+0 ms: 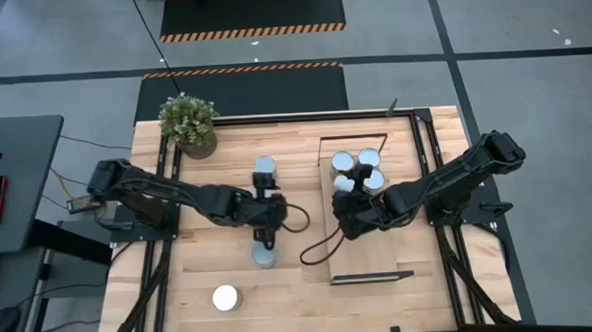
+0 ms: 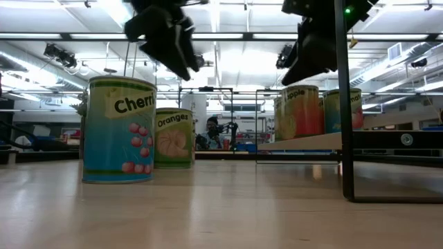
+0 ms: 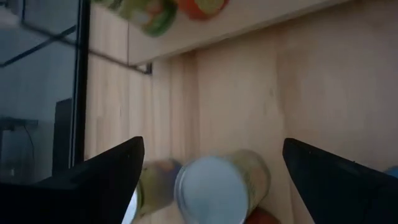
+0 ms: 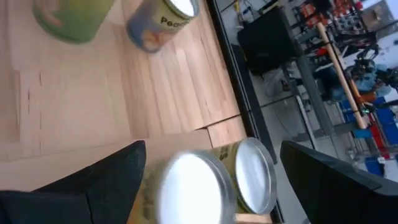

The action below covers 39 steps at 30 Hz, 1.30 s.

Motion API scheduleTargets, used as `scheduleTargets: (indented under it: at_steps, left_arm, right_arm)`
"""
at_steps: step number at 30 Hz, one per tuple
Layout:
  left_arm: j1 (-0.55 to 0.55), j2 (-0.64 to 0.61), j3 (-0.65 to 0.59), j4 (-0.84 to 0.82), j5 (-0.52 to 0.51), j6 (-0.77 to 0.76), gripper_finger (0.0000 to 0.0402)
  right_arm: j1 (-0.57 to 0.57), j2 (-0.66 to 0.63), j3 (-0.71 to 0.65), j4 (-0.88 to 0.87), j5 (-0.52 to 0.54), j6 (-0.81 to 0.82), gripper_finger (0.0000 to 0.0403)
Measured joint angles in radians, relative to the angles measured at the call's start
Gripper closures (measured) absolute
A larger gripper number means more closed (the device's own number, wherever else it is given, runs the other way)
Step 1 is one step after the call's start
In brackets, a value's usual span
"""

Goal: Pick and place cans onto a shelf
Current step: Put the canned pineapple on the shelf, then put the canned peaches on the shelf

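Cans cluster on the shelf atop my plank desk, grey floor around; my right tool hangs open just beside them; my left tool gapes open between two loose cans.

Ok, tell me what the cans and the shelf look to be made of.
The cans: apparently metal tins, with plain silver-grey lids that catch the light, wrapped in glossy printed fruit labels, probably paper or film. The shelf: a pale board with visible grain, so likely wood, matte; its end frames are thin black bars, seemingly painted metal.
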Motion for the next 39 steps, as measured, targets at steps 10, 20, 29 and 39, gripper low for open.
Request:
scheduleTargets:
  at_steps: [10,20,29,39]
  left_arm:
    - [0.124,-0.204,-0.136,-0.011,0.074,-0.068,0.0013]
    - [0.390,-0.266,-0.218,0.018,0.202,-0.127,0.0013]
    - [0.617,-0.222,-0.226,0.017,0.444,-0.083,0.0012]
    - [0.659,-0.156,-0.250,-0.008,0.472,0.092,0.0012]
  right_arm:
    - [0.070,-0.069,0.075,-0.047,-0.014,-0.019,0.0024]
    - [0.195,-0.091,0.093,-0.047,-0.068,0.054,0.0024]
    - [0.225,-0.081,0.092,-0.048,-0.104,0.083,0.0024]
    - [0.223,-0.081,0.092,-0.044,-0.105,0.079,0.0024]
